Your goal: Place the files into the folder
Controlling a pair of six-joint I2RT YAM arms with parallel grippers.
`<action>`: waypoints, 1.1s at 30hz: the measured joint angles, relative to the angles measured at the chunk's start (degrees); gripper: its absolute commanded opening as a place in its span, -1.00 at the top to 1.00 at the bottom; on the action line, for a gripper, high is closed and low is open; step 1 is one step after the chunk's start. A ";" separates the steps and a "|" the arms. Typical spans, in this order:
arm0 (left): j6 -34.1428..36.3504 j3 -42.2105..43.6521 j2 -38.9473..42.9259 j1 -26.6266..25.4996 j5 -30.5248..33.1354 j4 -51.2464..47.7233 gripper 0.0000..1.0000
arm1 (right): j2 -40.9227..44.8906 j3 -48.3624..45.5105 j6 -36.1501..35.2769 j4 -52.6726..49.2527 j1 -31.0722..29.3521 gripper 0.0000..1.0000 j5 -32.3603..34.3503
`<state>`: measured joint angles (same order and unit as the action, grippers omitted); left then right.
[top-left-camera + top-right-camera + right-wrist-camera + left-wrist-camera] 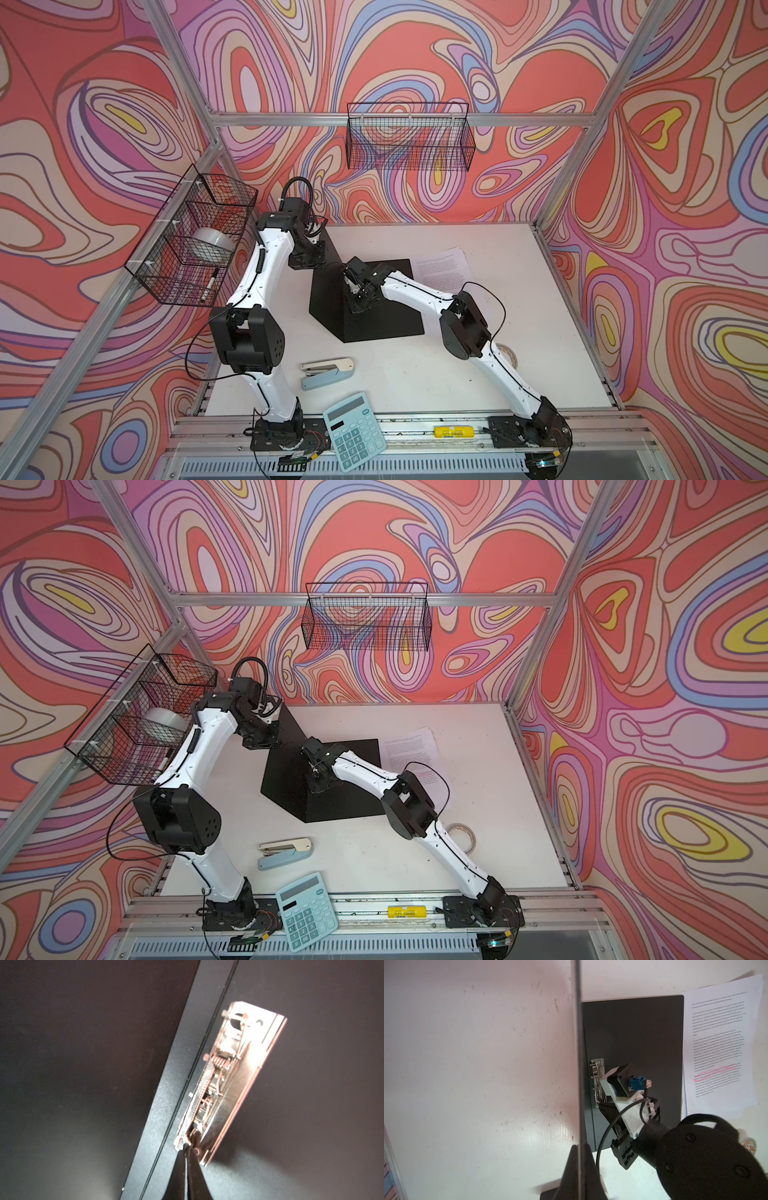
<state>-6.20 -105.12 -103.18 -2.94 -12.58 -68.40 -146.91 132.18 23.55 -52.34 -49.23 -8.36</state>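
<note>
Folder: thin binder, black inside (386,316), lies open mid-table on the white tabletop (415,374). One cover is flat and the other is raised on edge, seen as a thin dark line in the left wrist view.
Spine clip: silver metal spring clip (228,1084) fixed along the fold, on the flat cover's side.
Left gripper: black fingers of the left gripper (579,1169) are closed tight on the raised cover's edge, holding it up.
Right gripper: the right gripper (190,1148) has its finger tips pressed together with no gap. The tips touch the near end of the clip by its wire lever. Whether the wire is pinched, cannot tell.
Files: white printed sheets with a pink-highlighted line (720,1043) lie flat on the table just beside the flat cover's outer edge, outside the folder. Neither gripper touches them.
Near edge of table: pale blue stapler (328,374) and teal calculator (355,430), both well apart from the folder.
</note>
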 measured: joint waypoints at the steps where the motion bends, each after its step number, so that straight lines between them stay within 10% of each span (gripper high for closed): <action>1: 0.00 -0.02 0.00 0.00 0.00 0.00 1.00 | 0.02 0.00 0.02 0.02 0.00 1.00 -0.02; 33: 0.17 -0.15 0.00 0.00 -1.16 -0.15 1.00 | 0.13 0.20 2.73 0.48 0.46 0.85 -2.51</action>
<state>-6.02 -105.27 -103.18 -2.94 -13.74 -68.55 -146.78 132.38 26.28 -51.86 -48.77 -10.87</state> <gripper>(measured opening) 0.048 0.076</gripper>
